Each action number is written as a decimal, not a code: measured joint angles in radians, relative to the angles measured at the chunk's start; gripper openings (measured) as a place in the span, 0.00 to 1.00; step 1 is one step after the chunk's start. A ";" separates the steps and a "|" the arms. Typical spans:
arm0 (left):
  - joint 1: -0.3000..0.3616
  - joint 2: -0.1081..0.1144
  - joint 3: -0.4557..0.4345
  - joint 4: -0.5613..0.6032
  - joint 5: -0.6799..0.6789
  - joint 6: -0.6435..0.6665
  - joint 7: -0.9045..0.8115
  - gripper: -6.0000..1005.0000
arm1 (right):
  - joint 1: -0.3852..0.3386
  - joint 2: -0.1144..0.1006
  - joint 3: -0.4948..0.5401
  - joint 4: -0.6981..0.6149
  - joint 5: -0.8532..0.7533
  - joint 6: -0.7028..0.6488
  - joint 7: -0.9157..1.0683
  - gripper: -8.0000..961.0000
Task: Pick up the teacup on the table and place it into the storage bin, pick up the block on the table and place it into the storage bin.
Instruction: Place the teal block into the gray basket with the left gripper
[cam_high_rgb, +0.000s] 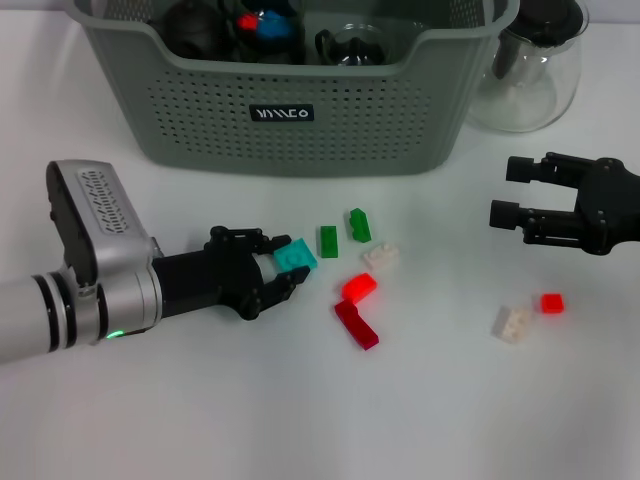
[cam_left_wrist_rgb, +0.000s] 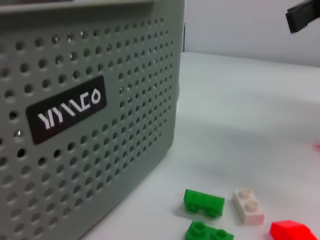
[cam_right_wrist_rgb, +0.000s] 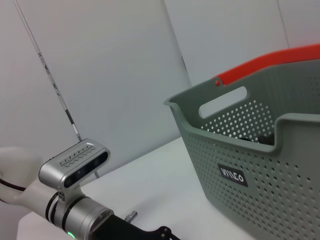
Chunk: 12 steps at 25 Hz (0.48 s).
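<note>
My left claw (cam_high_rgb: 283, 272) lay low on the desk (cam_high_rgb: 200, 420) with its fingers closed around a teal block (cam_high_rgb: 295, 257), which sat clamped between the tips but, as far as I could judge, was not yet lifted. The storage bin (cam_high_rgb: 300, 130) stood just beyond, and dark rounded things already lay inside it; whether the teacup was among them I could not tell, and I saw no teacup on the desk. So I judged the block step only begun. Two green blocks (cam_high_rgb: 343, 233), a cream one (cam_high_rgb: 380, 256) and two red ones (cam_high_rgb: 357, 305) crowded near my fingertips, easy to nudge. My right claw (cam_high_rgb: 515, 192) hovered apart, fingers spread and empty, near a glass pitcher (cam_high_rgb: 527, 75); another cream block (cam_high_rgb: 512, 322) and a small red block (cam_high_rgb: 551, 303) lay below it
</note>
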<state>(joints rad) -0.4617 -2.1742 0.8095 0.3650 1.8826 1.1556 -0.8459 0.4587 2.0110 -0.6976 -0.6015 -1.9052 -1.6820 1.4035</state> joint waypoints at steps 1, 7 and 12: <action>0.001 0.002 -0.002 0.002 0.000 0.011 -0.006 0.46 | 0.000 0.000 0.001 0.000 0.000 0.000 0.000 0.87; 0.044 0.046 -0.022 0.137 0.012 0.337 -0.178 0.41 | 0.000 -0.001 0.000 -0.006 0.000 0.000 0.005 0.87; 0.011 0.074 -0.184 0.309 -0.032 0.733 -0.377 0.42 | 0.000 0.000 0.000 -0.006 0.000 -0.001 0.001 0.87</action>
<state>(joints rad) -0.4504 -2.1005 0.6257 0.6739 1.8511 1.8885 -1.2228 0.4588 2.0113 -0.6980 -0.6078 -1.9052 -1.6825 1.4048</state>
